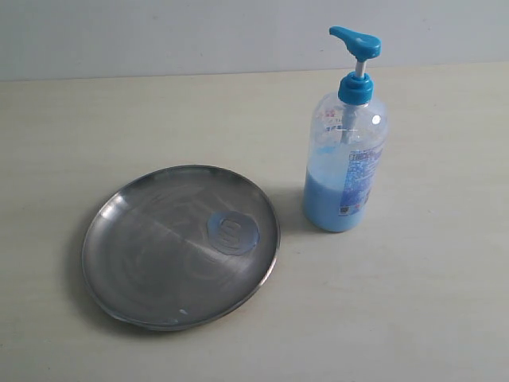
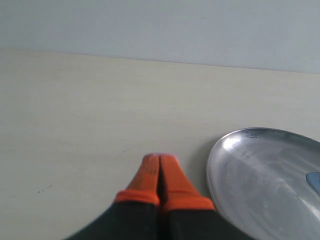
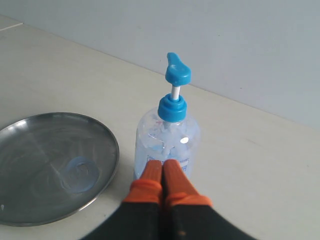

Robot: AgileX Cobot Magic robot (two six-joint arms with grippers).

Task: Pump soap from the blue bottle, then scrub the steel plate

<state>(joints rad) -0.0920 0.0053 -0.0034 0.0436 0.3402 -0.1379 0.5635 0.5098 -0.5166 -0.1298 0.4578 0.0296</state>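
The steel plate (image 1: 127,263) lies flat on the table at the left, with a round bluish blob of soap (image 1: 232,231) on its right part. To its right the blue bottle (image 1: 346,171) stands upright, pump head raised with the spout toward the plate, light blue liquid filling its lower part. Neither arm shows in the exterior view. In the left wrist view my left gripper (image 2: 159,160) is shut and empty, beside the plate's rim (image 2: 212,165). My right gripper (image 3: 163,165) is shut and empty too, its orange tips in front of the bottle (image 3: 170,137); the plate (image 3: 35,150) and soap (image 3: 78,175) lie alongside.
The pale wooden table (image 1: 429,302) spreads around both things. A plain grey wall (image 1: 199,32) runs along its back edge.
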